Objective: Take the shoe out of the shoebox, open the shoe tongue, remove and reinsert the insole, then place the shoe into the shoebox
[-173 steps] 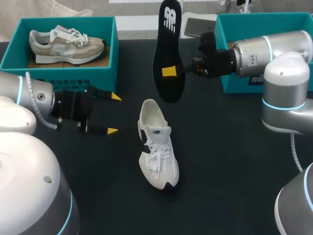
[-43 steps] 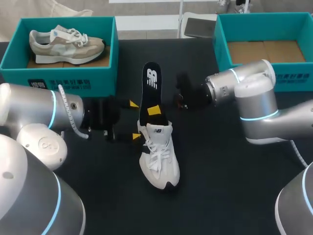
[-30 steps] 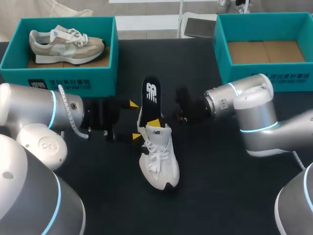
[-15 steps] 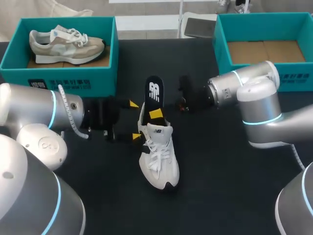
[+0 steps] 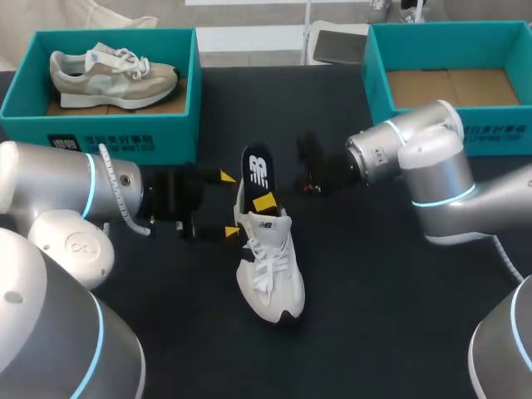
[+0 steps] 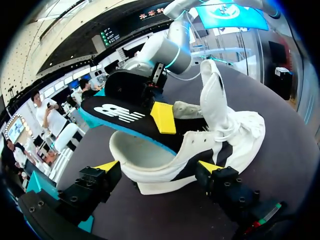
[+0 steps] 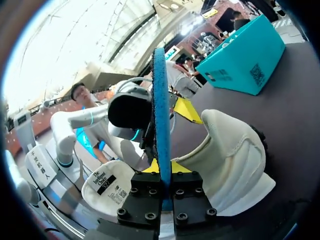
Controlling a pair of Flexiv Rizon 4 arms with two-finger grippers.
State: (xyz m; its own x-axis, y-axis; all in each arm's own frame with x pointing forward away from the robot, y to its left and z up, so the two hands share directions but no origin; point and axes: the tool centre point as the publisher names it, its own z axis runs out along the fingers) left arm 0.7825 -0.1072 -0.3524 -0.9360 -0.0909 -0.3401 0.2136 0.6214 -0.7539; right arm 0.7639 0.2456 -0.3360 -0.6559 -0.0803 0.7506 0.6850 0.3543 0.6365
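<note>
The left box [image 5: 125,141], teal card with straight walls, is holding a beige shoe [image 5: 112,71] lying on its side. The right box [image 5: 503,137], the same teal, is showing only its brown cardboard floor [image 5: 449,87]. The white shoe [image 5: 268,264] is standing on the dark table [image 5: 391,316] between the two boxes, out of both.

My right gripper [image 5: 264,202] is pinching the insole [image 5: 256,170], a thin flat oval, black on top with white print. The insole's front end is sitting inside the shoe's heel opening. My left gripper [image 5: 229,204] is standing spread wide, with both yellow tips at the left side of the shoe, not clamping it.

My left wrist view is showing what the view from above is hiding: the padded tongue [image 6: 212,92] standing upright and the insole's blue underside. My right wrist view is showing the insole edge-on between my fingers.
</note>
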